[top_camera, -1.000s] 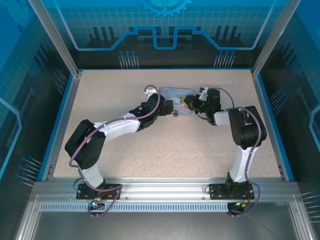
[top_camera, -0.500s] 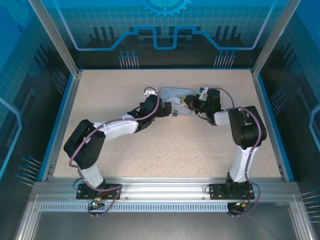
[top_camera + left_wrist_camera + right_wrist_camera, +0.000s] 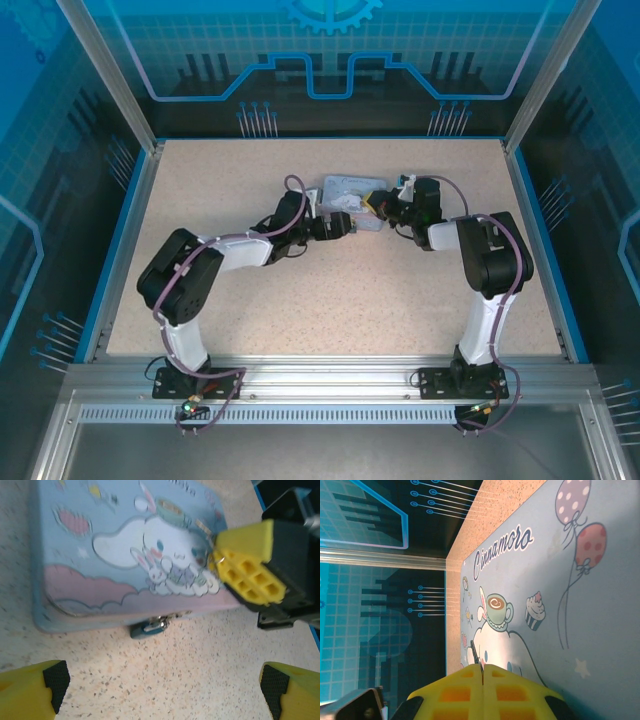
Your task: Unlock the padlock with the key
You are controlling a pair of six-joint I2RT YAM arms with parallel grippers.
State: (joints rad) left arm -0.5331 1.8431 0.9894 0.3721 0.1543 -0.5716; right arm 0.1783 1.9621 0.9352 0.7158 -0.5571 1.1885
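Observation:
The padlock (image 3: 149, 627), a small dark bluish lump with a shiny shackle, hangs at the clasp on the front edge of the pale blue cartoon tin (image 3: 115, 555). My left gripper (image 3: 164, 692) is open, and its fingertips (image 3: 50, 680) stand wide apart above the bare table just short of the padlock. My right gripper (image 3: 482, 672) is shut on the key (image 3: 475, 656), whose thin dark blade sticks out over the tin's lid (image 3: 580, 610). In the left wrist view the right gripper's yellow fingers (image 3: 247, 570) hover over the tin's right end. In the top view the left gripper (image 3: 338, 225) and right gripper (image 3: 380, 203) flank the tin (image 3: 350, 187).
A speckled beige tabletop (image 3: 330, 300) is ringed by a blue rim and aluminium posts. Transparent blue panels (image 3: 330, 60) wall the back and sides. The tin lies at centre back, and open table spreads in front of it and to both sides.
The left arm has folded back, its elbow sliding right, and its gripper has dropped slightly toward the tin's front edge. The right arm has held still.

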